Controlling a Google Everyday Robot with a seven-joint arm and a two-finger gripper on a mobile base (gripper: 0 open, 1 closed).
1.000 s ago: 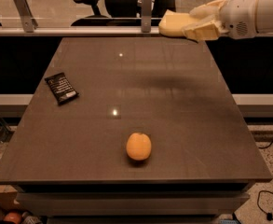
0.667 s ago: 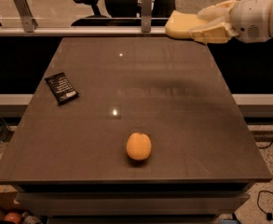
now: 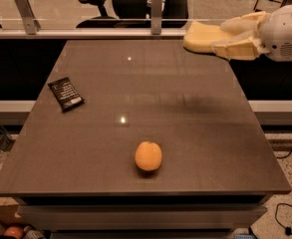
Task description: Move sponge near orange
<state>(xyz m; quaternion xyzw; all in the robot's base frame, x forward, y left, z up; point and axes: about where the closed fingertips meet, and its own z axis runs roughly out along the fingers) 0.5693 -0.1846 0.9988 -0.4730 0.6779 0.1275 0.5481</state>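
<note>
Jaws: clamped on the sponge (image 3: pixel 199 36), one finger above it and one below.
Gripper (image 3: pixel 224 38): far right, at the table's far-right corner.
Sponge: held there, well apart from the orange (image 3: pixel 148 156), which sits near the front edge, about centre.
Step, as I judge it: carrying. The next move calls for a sweep nearward and left, then a set-down beside the fruit without knocking it.
Table (image 3: pixel 195 113): dark top.
Black packet (image 3: pixel 66 94): left side, off my path.
Hidden: my arm is cut off at the right edge, my fingers cover the sponge's rear end, and its height above the top is hard to judge.
</note>
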